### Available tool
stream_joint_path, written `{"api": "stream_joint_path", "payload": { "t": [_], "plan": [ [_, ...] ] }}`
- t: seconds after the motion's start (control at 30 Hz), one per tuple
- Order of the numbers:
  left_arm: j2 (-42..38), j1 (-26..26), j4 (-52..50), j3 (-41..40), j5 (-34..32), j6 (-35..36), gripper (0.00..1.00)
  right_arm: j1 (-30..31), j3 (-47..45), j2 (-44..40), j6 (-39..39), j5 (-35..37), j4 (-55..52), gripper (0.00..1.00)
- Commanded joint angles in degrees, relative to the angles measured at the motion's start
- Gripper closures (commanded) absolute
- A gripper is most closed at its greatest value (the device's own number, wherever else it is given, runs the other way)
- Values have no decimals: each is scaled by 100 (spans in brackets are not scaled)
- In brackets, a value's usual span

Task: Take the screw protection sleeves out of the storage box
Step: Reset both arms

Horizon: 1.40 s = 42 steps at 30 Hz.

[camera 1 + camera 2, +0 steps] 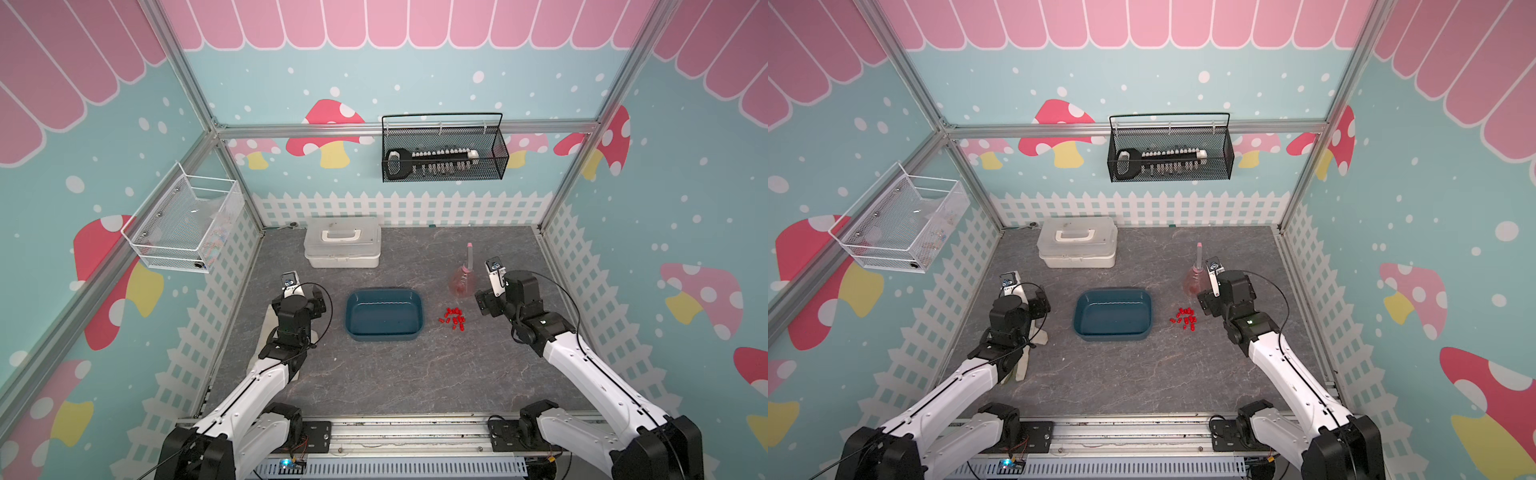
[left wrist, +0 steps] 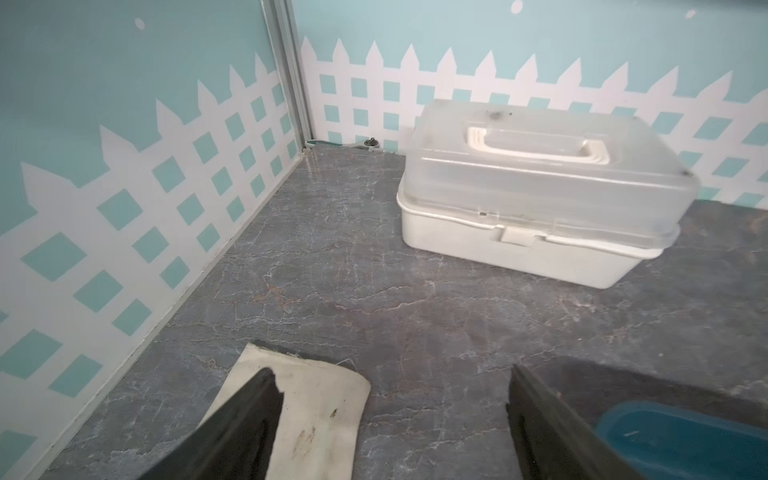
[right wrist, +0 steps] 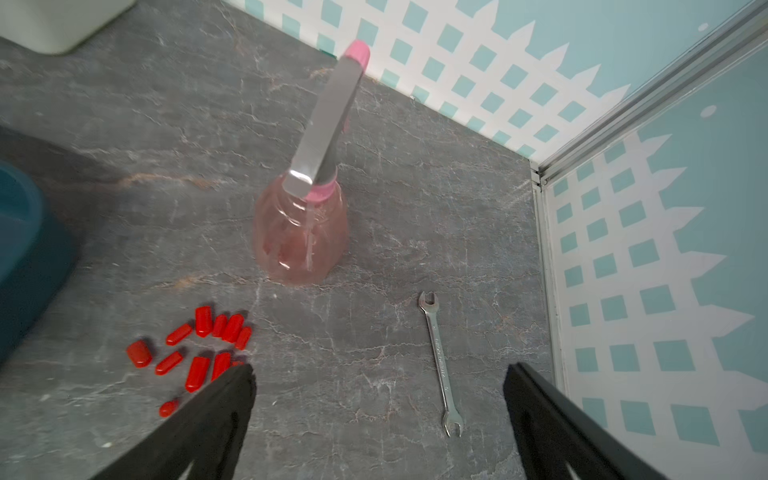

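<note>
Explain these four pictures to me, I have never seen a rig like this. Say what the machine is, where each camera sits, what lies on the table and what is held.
This robot has a left arm and a right arm, each ending in a two-fingered gripper. Two pictures come from one overhead camera head and show nearly the same whole scene. The other two come from wrist cameras, looking past the left gripper and the right gripper; the dark wedges are fingers. On the grey table sit a blue storage box, seemingly empty, red screw protection sleeves clustered beside it, a white lidded case, a pink spray bottle, a small wrench and a cloth. Both grippers are open and hold nothing.
</note>
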Motion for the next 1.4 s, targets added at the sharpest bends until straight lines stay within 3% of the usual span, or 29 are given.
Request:
{"api": "stream_joint_path", "payload": {
  "t": [0.0, 0.17, 0.3, 0.43, 0.5, 0.67, 0.77, 0.87, 1.0, 1.1, 1.37],
  "plan": [
    [347, 349, 1281, -178, 296, 390, 12, -96, -506, 88, -406, 276, 1327, 1],
    [1391, 676, 2483, -284, 1370, 263, 8, -423, -1026, 392, -317, 265, 2260, 1],
    [2203, 725, 2993, -120, 1642, 487, 3, -741, -1508, 646, -39, 557, 3283, 1],
    [2953, 895, 3538, -41, 1880, 373, 3, -1113, -1795, 935, 161, 161, 3942, 1],
    [2894, 905, 3097, 128, 2084, 466, 2, -1255, -1924, 1150, 249, -98, 4369, 1],
    [2967, 905, 3334, 83, 2074, 463, 2, -1376, -1936, 1360, 100, -368, 4809, 1],
    [2933, 901, 3233, 96, 2089, 463, 2, -1431, -1887, 1470, 75, -1061, 4880, 1],
    [2921, 904, 3200, 104, 2089, 459, 2, -1430, -2283, 1672, 151, -1383, 5924, 1],
    [2931, 897, 3217, 98, 2087, 467, 2, -1435, -2365, 2163, 279, -954, 6544, 1],
    [2950, 895, 3263, 94, 2080, 459, 2, -1438, -2262, 2656, 205, -1090, 6836, 1],
    [2940, 896, 3251, 100, 2080, 459, 2, -1431, -1839, 2677, 237, -995, 6048, 1]
  ]
}}
